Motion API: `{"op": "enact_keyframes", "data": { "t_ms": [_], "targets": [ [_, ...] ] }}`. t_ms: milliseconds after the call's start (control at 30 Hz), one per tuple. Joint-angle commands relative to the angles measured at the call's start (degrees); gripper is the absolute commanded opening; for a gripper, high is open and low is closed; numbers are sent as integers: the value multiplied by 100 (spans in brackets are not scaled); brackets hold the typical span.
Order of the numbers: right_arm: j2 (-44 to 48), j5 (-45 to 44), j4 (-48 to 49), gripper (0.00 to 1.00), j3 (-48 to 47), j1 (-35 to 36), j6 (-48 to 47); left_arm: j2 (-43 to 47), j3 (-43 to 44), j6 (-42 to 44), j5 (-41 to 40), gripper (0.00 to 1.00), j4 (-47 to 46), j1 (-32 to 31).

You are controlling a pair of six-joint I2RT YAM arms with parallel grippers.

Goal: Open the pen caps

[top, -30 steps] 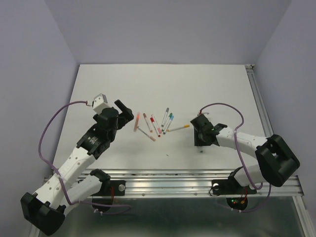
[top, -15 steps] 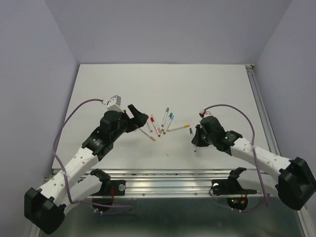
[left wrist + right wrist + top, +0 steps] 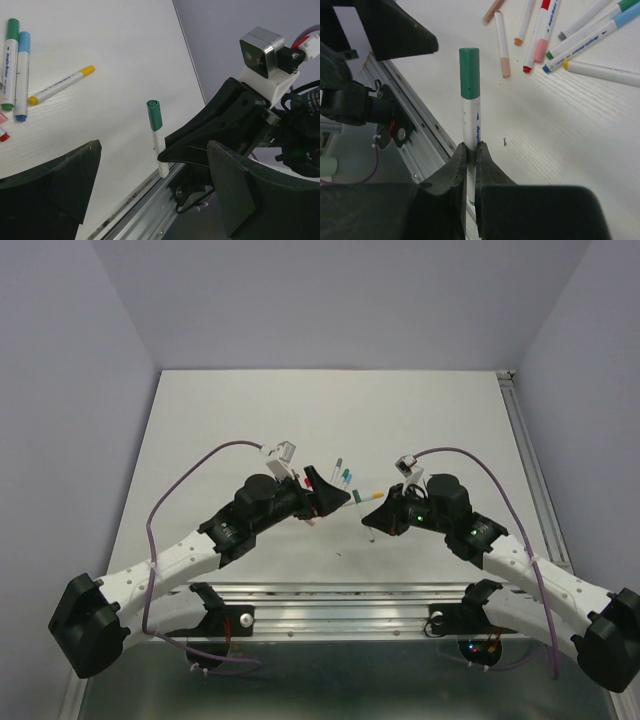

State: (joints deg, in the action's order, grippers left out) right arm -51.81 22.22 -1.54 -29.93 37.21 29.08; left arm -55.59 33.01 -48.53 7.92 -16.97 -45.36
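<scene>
While the right gripper [image 3: 471,147] pinches the slim white-barrelled pen [image 3: 470,117] tight, its dark green plastic cap [image 3: 469,72] points upward, clear of the white table [image 3: 560,125].
Left wrist view alone shows the left gripper [image 3: 152,150] spread wide and empty, fingers framing that cap. Right wrist view shows the other pens [image 3: 545,30] lying on the table beyond.

A white table [image 3: 300,410] carries a loose cluster of pens [image 3: 345,477] at mid-frame in the overhead view; a yellow-tipped pen [image 3: 61,84] lies just right of a green pen [image 3: 9,65] and a blue pen [image 3: 21,75].
</scene>
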Motion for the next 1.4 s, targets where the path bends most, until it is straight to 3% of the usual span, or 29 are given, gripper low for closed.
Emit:
{"op": "enact_keyframes", "data": {
  "t_ms": [0,400,567,700,833,1000,1067,1200,1300,1367],
  "targets": [
    [-48,625,822,1,-30,32,98,-223,284,-86,-273,98,-535,-244],
    [-163,1135,998,1,-48,41,212,-901,724,2,-748,81,-570,-693],
    [-189,1285,1103,1,-39,32,265,-1006,742,-33,-977,58,-579,-728],
    [-198,1312,1112,1,-21,41,291,-1006,706,-51,-1003,48,-667,-746],
    [-215,1198,1130,1,-12,40,335,-1059,689,-42,-959,27,-720,-772],
    [-294,1004,1156,1,-127,41,432,-1138,689,2,-871,19,-720,-790],
    [-329,960,1279,1,-171,41,546,-1147,697,-16,-863,2,-737,-798],
    [-417,942,1525,3,-232,41,757,-1208,733,19,-854,0,-764,-851],
    [-505,942,1657,12,-241,41,897,-1182,698,19,-976,0,-860,-904],
    [-540,977,1640,34,-285,41,933,-1147,654,2,-1090,0,-939,-930]
  ]
}}
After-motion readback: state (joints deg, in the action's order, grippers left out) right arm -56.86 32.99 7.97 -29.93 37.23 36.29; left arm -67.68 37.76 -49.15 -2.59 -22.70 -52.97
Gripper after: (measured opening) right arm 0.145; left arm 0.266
